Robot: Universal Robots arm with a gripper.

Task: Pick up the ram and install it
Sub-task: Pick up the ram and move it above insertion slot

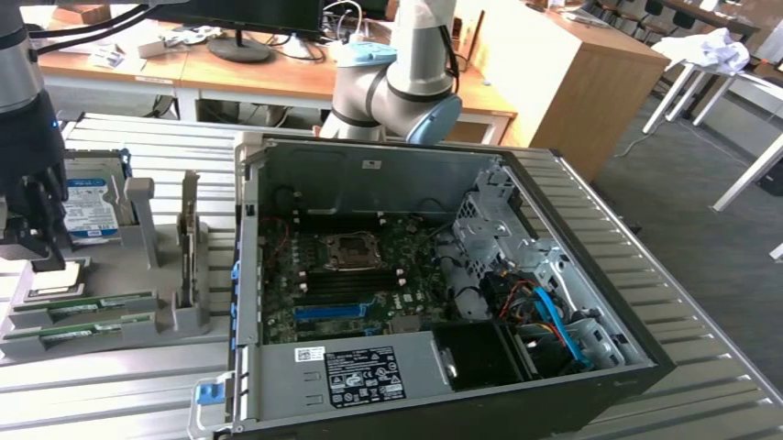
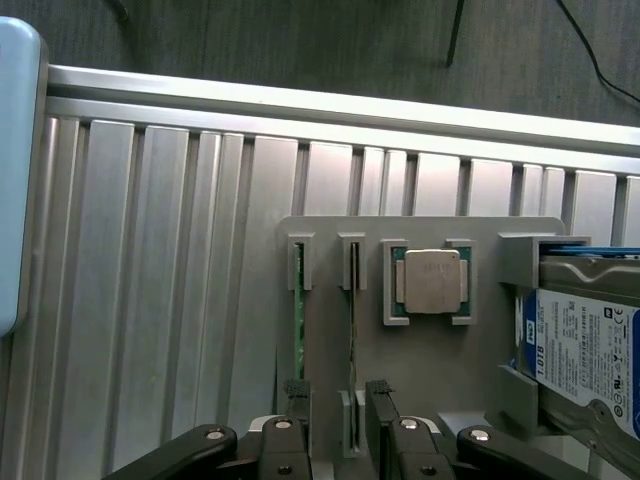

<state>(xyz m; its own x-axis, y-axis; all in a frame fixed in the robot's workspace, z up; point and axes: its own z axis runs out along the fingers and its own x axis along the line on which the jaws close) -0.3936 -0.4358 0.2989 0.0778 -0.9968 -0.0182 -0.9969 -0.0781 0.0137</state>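
Observation:
Two ram sticks stand on edge in the slots of a grey holder [image 2: 330, 330]: one ram [image 2: 352, 330] runs between my fingers, the other ram [image 2: 298, 330] lies under the left finger [image 2: 295, 400]. My gripper [image 2: 337, 410] is open above the near end of the holder, holding nothing. In the exterior view the gripper [image 1: 43, 257] hangs over the holder at the far left, with the green ram sticks [image 1: 92, 305] just in front of it. The open computer case [image 1: 588, 275] shows its motherboard [image 1: 355, 284] in the middle of the table.
A silver processor chip [image 2: 432, 280] sits in the holder beside the ram slots, and a hard drive [image 2: 585, 340] with a blue-white label stands at its end. The arm's base [image 1: 391, 87] rises behind the case. Ribbed metal tabletop [image 2: 150, 300] surrounds the holder.

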